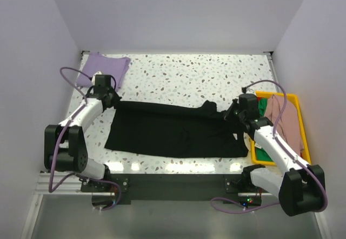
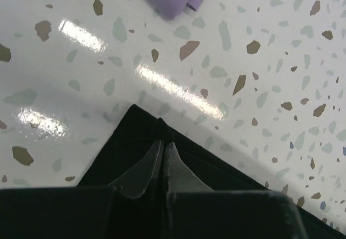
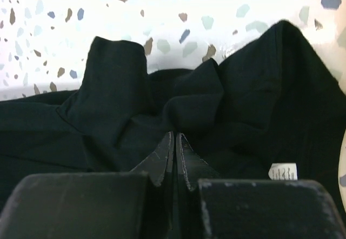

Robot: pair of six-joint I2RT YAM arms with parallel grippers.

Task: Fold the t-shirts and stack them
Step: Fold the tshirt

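Two grippers (image 2: 164, 145) (image 3: 174, 137) pinch the black t-shirt (image 1: 173, 133).

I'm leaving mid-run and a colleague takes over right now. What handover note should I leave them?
The left end effector is shut, apparently pinching the far-left corner of the black t-shirt.
The right end effector is shut in bunched cloth at the same shirt's right end.
The lavender t-shirt lies folded at the far-left corner of the table.
The pink t-shirt and green t-shirt lie in the yellow bin.
Done: lavender folded.
Left: fold black, stack it, then the binned ones.
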